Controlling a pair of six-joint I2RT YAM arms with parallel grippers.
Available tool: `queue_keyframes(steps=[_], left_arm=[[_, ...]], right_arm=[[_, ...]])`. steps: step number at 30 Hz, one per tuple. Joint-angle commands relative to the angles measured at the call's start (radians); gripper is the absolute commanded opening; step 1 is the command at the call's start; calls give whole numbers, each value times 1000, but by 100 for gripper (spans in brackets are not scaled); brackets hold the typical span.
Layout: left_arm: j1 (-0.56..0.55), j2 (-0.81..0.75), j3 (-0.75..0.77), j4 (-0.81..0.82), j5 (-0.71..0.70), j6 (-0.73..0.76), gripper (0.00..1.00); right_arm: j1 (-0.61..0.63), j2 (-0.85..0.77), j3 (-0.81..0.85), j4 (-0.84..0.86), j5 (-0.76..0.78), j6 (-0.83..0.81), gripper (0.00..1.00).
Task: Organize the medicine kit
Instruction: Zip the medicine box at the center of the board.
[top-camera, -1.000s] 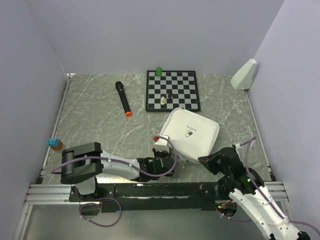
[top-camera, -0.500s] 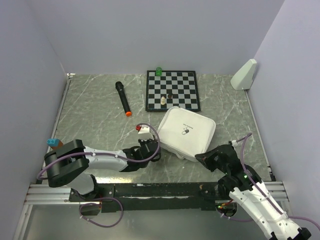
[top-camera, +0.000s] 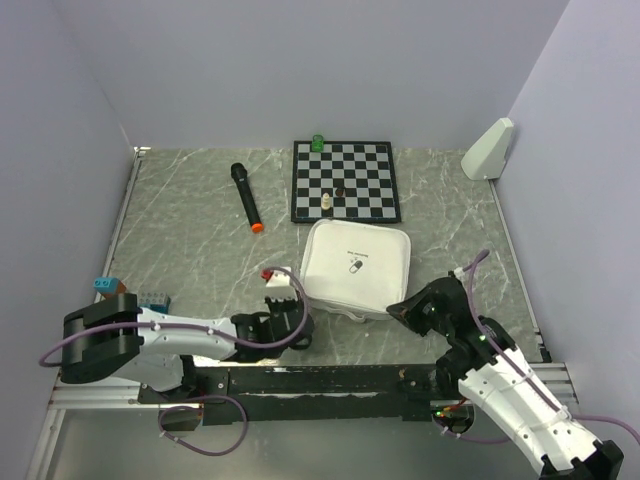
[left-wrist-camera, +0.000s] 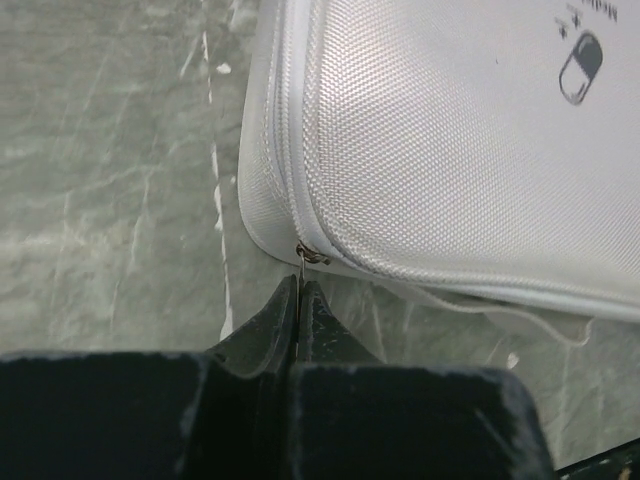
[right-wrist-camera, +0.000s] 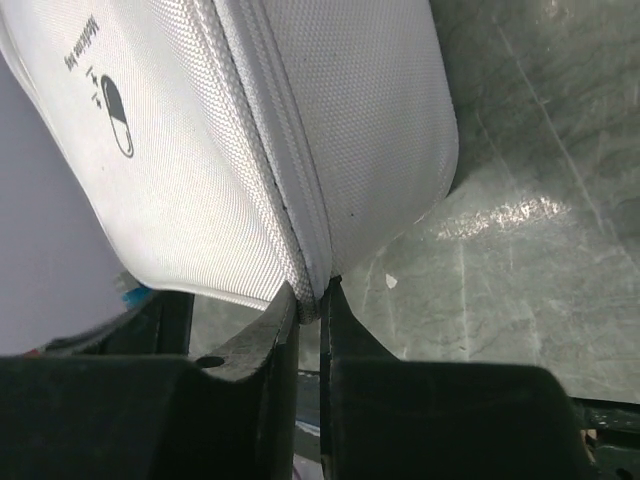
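The medicine kit (top-camera: 357, 268) lies closed and flat on the marbled table (top-camera: 190, 250), just in front of the chessboard and between the two grippers, with its capsule logo facing up. At the far left edge sits a small blue block (top-camera: 104, 284). The left arm reaches low across the near side of the table. The left gripper (left-wrist-camera: 300, 300) is pinched tight on the metal zipper pull (left-wrist-camera: 307, 255) at the kit's near left corner, with no gap showing between its fingers. Farther back lies a black microphone (top-camera: 246, 198), its orange end toward the arms. To its right the chessboard (top-camera: 345, 181) carries a white piece (top-camera: 327, 202), a dark piece (top-camera: 339, 192) and a green object (top-camera: 318, 142) at its far edge. The right gripper (right-wrist-camera: 310, 300) is nearly closed, its fingers nipping the seam at the kit's near right corner. A white wedge (top-camera: 489, 149) leans by the right wall at the far corner, well apart from the kit.
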Motion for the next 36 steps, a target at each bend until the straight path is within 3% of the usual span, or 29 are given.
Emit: queue_keyframes(steps=[1,7,10,14,16,19,23,29,36], left_arm=[[-131,35,24,-274,-182,-144,1],[-288,209,139,-292,-154,-229,1],[-314,281,210,-286,-159,-171,1],[-315,310,238,-158,-128,-16,1],[-314,338,268,-124,-125,36,1],[-300,385,307,-61,-111,101,1],[-271,428,330,16,-76,176,1],[-256,493,412,102,-39,288,1],[-254,577,530,169,13,421,1]], right_arm=[[-52,38,62,-41,100,-171,0],[-184,112,121,-19,31,-312,0],[-244,149,140,5,-12,-358,0],[-287,198,184,27,-40,-409,0],[-299,208,216,25,-69,-444,12],[-299,178,243,15,-113,-467,43],[-299,114,226,-16,-204,-438,61],[-296,69,99,25,-346,-360,64],[-296,73,56,73,-367,-351,63]])
